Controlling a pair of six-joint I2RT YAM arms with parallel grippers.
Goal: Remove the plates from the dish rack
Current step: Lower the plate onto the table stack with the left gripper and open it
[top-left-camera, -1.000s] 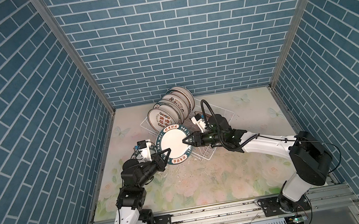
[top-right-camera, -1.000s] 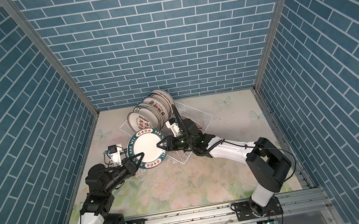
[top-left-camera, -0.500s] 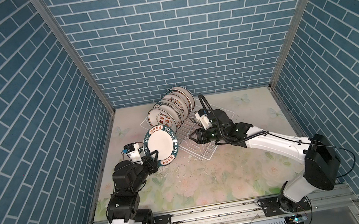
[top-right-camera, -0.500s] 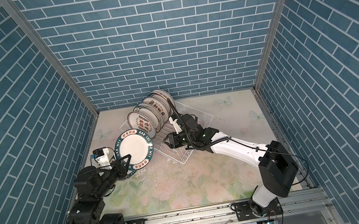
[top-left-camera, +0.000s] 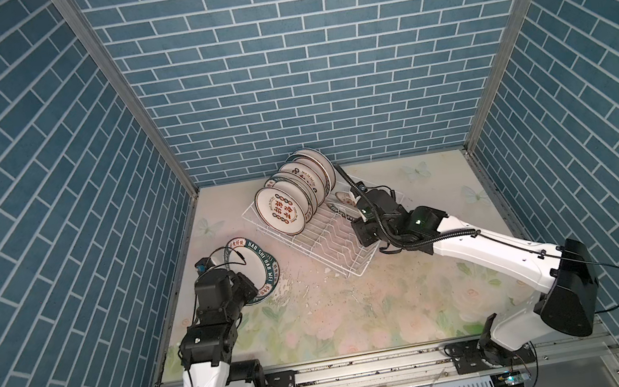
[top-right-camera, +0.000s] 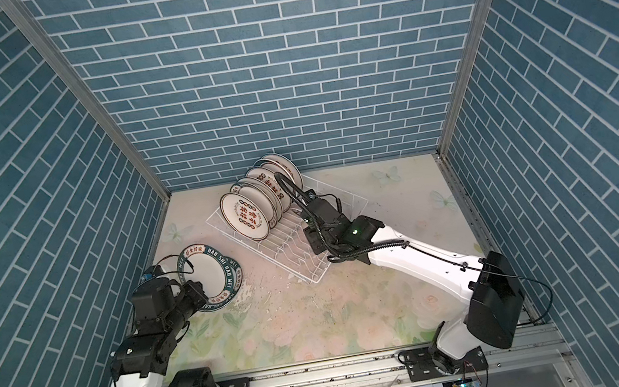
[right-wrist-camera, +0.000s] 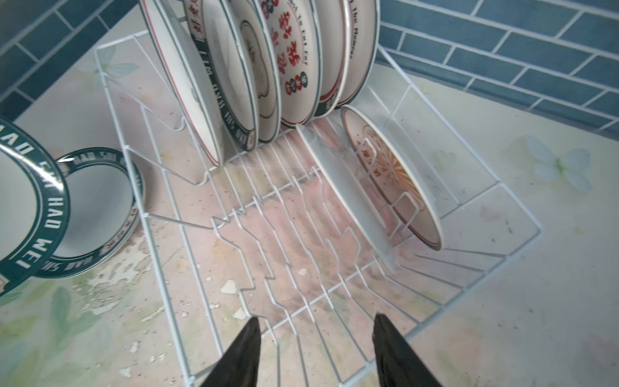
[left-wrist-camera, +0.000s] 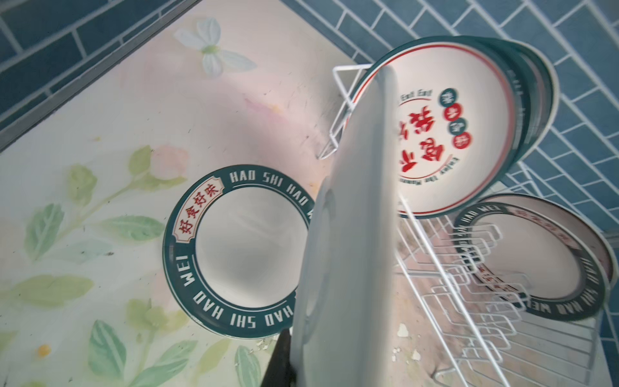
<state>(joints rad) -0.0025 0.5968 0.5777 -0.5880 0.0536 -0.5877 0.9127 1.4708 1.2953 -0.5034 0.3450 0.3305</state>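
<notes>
The left claw [top-left-camera: 254, 291] is clamped on a green-rimmed plate [top-left-camera: 245, 261] above the worktop [top-left-camera: 360, 312], while the right claw [right-wrist-camera: 315, 321] hangs open and empty over the dish rack [right-wrist-camera: 294, 214].

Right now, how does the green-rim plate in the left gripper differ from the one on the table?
Pose: held plate tilted, table plate flat, face up. Grip: held plate's rim clamped by left gripper; table plate free. Shared: green lettered rims, both outside dish rack.
</notes>
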